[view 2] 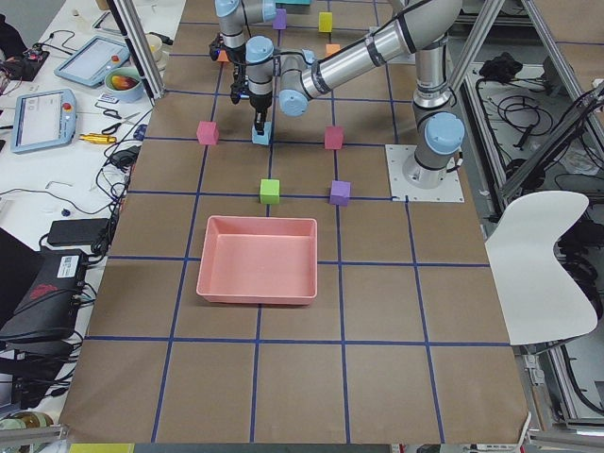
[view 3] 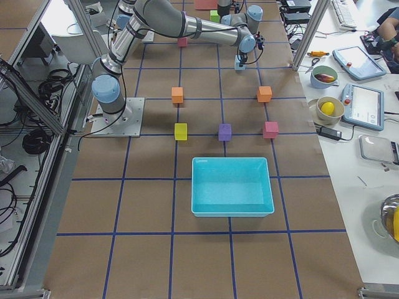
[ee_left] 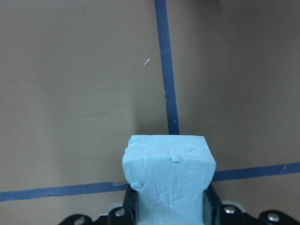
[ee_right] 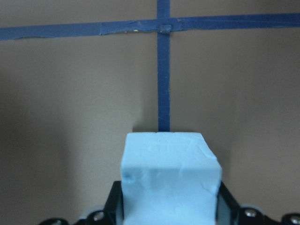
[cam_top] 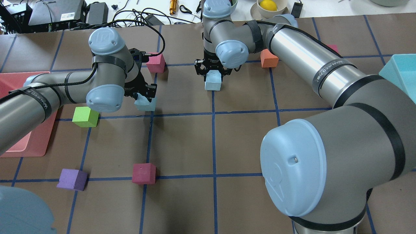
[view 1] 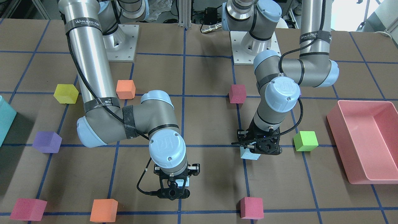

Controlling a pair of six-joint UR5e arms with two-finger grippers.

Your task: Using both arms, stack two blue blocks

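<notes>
Two pale blue blocks are between the grippers' fingers at once, one at each arm. The left end effector (cam_top: 144, 95) is being held closed on the left blue block (cam_top: 145, 103), with its fingers pressed against two opposite faces, as is shown in the left wrist view. That block is being held low over the brown desk (cam_top: 240, 139) beside a crossing of blue tape lines (cam_top: 182, 113), and a green cube (cam_top: 85, 116) is seen between it and a pink tray (cam_top: 35, 143). The right end effector (cam_top: 213, 69) is being opened around the right blue block (cam_top: 213, 83), which fills the gap between its fingers on the desk's middle tape line, near an orange cube (cam_top: 269, 60). The two blocks are well apart, neither on the other. The left one is being held clear of the desk; whether the right one is being rested on it or lifted just clear cannot be told.
</notes>
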